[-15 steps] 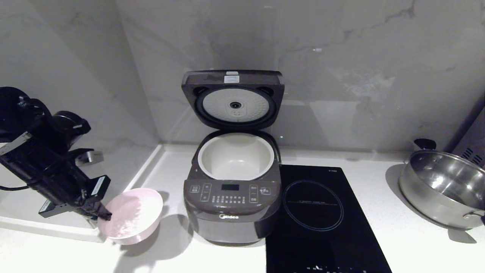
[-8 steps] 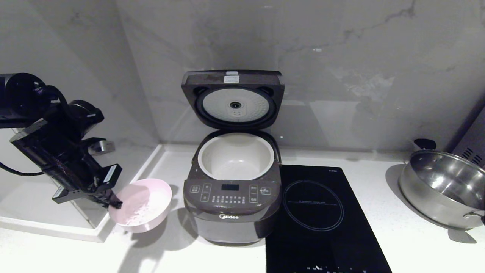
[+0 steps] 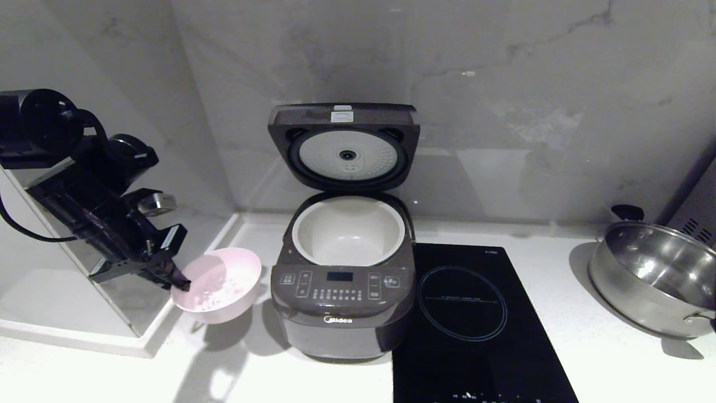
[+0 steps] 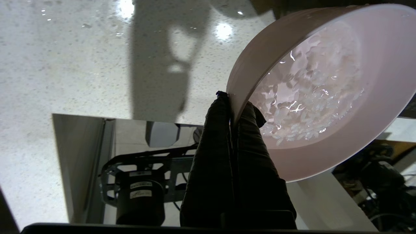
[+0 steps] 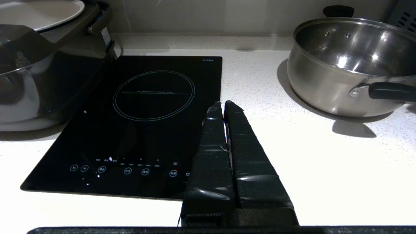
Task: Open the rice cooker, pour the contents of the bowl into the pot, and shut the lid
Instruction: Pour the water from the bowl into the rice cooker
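Now left hand (image 3: pixel 180 283) pinches the bowl (image 3: pixel 221 291) beside the rice cooker (image 3: pixel 342 302).

Left gripper (image 3: pixel 182 284) pinches rim of pink bowl (image 3: pixel 219 286), held off counter (image 3: pixel 559 313) just left of rice cooker (image 3: pixel 342 291). Lid (image 3: pixel 343 144) upright, pot (image 3: pixel 348 230) exposed. Hob (image 3: pixel 470 319), steel pan (image 3: pixel 651 280) right.

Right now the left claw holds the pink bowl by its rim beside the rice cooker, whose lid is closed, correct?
Not quite: the lid stands open, as the head view shows, baring the pot. The left claw does pinch the bowl by its rim beside the rice cooker.
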Tool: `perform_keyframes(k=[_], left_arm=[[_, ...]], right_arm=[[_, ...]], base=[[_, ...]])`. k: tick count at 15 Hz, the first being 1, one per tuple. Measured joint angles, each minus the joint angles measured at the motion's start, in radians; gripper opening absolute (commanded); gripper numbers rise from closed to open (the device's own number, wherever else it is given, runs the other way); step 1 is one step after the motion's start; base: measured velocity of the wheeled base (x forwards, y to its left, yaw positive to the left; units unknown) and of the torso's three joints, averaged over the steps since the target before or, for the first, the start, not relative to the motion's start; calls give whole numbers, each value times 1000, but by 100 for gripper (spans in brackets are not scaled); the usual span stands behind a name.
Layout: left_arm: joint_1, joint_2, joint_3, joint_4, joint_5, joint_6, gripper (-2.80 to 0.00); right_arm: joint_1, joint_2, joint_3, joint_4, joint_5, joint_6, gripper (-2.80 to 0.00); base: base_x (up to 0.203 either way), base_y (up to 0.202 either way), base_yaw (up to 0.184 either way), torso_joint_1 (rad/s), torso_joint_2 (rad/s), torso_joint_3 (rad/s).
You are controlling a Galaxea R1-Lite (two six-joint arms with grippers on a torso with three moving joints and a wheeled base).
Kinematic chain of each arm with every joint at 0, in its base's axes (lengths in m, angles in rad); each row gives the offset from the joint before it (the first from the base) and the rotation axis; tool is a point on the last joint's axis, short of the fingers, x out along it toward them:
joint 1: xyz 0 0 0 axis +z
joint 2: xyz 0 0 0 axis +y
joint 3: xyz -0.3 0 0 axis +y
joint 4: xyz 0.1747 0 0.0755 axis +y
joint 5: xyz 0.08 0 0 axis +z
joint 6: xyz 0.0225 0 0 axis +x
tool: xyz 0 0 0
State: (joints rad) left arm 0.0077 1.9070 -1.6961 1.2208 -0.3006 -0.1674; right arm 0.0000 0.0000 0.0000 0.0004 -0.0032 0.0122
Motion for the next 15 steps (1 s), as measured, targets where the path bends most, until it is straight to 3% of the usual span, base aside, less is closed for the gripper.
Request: perform_keyframes(k=[15], left_arm=[[-100,119,-271,78,-9,-59,-280]], right_arm=[[0,0,0,0,0,0,-280]], base=[[0,0,0,0,0,0]])
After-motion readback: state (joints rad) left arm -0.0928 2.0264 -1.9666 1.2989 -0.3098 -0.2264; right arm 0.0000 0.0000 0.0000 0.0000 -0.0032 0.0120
